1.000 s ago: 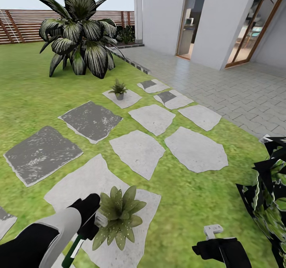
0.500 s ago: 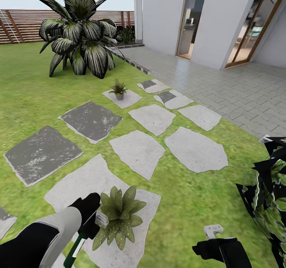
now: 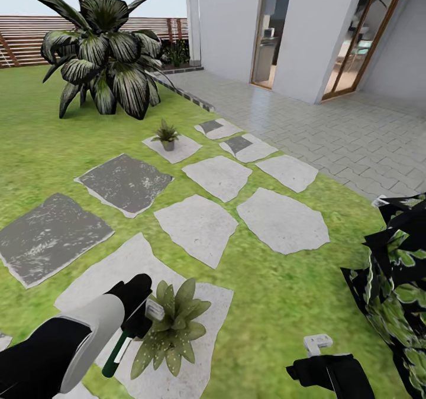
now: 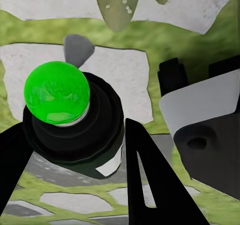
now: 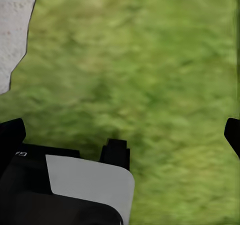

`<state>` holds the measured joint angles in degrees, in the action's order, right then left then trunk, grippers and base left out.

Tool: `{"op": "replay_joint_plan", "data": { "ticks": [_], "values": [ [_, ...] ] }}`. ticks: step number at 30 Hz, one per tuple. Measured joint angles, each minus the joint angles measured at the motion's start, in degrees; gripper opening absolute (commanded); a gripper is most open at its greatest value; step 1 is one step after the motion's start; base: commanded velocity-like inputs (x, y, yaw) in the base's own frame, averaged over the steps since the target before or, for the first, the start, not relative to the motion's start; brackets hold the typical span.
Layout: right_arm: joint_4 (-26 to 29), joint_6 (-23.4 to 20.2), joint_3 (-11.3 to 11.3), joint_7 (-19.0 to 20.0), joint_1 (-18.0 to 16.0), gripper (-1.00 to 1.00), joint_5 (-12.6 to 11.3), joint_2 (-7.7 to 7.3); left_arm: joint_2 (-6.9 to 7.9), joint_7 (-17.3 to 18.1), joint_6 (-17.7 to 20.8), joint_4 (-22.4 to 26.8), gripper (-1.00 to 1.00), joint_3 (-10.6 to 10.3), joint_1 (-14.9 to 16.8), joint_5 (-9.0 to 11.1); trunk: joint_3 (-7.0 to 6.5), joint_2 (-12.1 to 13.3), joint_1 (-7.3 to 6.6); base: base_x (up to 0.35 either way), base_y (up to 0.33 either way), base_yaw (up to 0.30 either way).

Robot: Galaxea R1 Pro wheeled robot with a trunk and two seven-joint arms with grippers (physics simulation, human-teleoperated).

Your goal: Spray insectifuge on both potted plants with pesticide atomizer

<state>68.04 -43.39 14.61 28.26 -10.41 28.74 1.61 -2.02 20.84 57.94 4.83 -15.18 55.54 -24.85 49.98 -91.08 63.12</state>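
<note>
Spraying of the near plant (image 3: pixel 170 327) is in hand: the atomizer (image 3: pixel 121 346), a slim dark-green bottle with a white label patch and bright green, round spray head, is held clamped in the left gripper (image 3: pixel 137 319), its head just beside the speckled leaves. The right gripper (image 5: pixel 120 140) is seen spread wide over grass, empty. Next, the far plant (image 3: pixel 166 133), on a stone well apart, must be approached and covered.

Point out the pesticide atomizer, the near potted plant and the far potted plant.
pesticide atomizer (image 3: pixel 118 352), head view, on its dark-green body.
near potted plant (image 3: pixel 173 327), head view, centre of its rosette.
far potted plant (image 3: pixel 166 132), head view, on its leaves above the grey pot.
</note>
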Motion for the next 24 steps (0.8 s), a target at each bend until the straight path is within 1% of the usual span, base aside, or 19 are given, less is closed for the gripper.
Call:
{"op": "replay_joint_plan", "data": {
  "ticks": [4,12,15,18,19,22,24],
  "values": [
    [0.0,0.0,0.0,0.0,0.0,1.0,0.0,0.0,0.07,0.0,0.0,0.0,-1.0,0.0,0.0,0.0,-0.11,0.0,0.0,0.0,0.0,-0.099],
    [0.0,0.0,0.0,0.1,0.0,1.0,0.0,0.0,-0.06,0.0,0.0,0.2,-1.0,0.0,0.0,0.0,-0.13,0.0,0.0,0.0,0.0,-0.011],
    [0.0,0.0,0.0,0.1,0.0,1.0,0.0,0.02,-0.1,0.0,0.0,0.4,-1.0,0.0,0.3,0.0,-0.13,0.0,0.0,0.0,0.0,-0.194],
    [0.0,0.0,0.0,0.1,0.0,1.0,0.0,0.02,-0.15,0.0,0.0,0.5,-1.0,0.0,1.6,0.0,-0.13,0.0,0.0,0.0,0.0,-0.13],
    [0.0,0.0,0.0,0.1,0.0,1.0,0.0,0.01,-0.44,0.0,0.0,0.5,-1.0,0.1,2.0,0.2,-0.13,0.0,0.0,0.0,0.0,-0.046],
    [0.0,0.0,0.0,0.1,0.0,1.0,0.0,0.01,-2.67,0.0,0.0,0.5,-1.0,0.3,2.6,0.4,-0.13,0.0,0.0,0.0,0.0,-0.013],
    [0.0,0.1,0.0,0.1,0.0,1.0,0.0,0.02,-3.24,0.0,0.0,0.5,-1.0,0.1,2.7,0.1,-0.13,0.0,0.0,0.0,0.0,-0.002]
  ]
}}
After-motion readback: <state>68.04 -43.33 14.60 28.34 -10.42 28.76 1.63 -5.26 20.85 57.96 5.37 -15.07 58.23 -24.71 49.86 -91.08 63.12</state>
